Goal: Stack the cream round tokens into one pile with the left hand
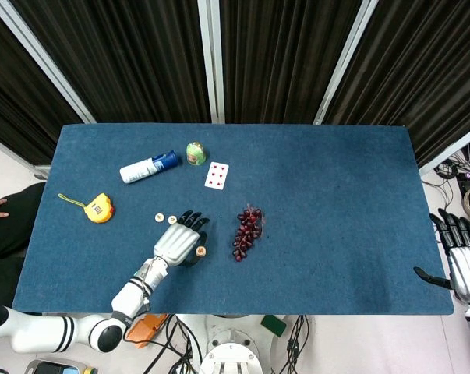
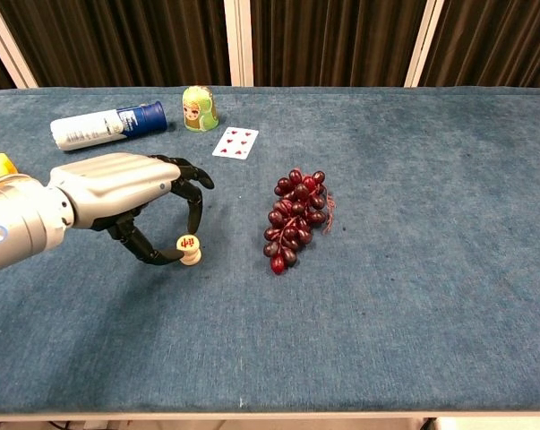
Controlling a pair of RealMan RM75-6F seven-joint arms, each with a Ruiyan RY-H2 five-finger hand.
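Note:
My left hand [image 2: 117,193] hovers low over the blue table [image 2: 386,296], left of centre. It has a cream round token [image 2: 188,244] with a red mark between thumb and a fingertip. The token lies flat, and a second cream token [image 2: 191,261] lies right under it. In the head view the left hand [image 1: 178,241] has this pair of tokens [image 1: 201,251] at its right side. Two more cream tokens [image 1: 160,218] [image 1: 172,220] lie flat just left of the hand's fingers. My right hand [image 1: 462,261] hangs off the table's right edge, fingers apart and holding nothing.
A bunch of dark red grapes [image 2: 295,218] lies close to the right of the stacked tokens. Farther back are a playing card [image 2: 235,142], a green doll [image 2: 198,108] and a white-and-blue bottle [image 2: 108,124]. A yellow tape measure [image 1: 99,209] sits at the left.

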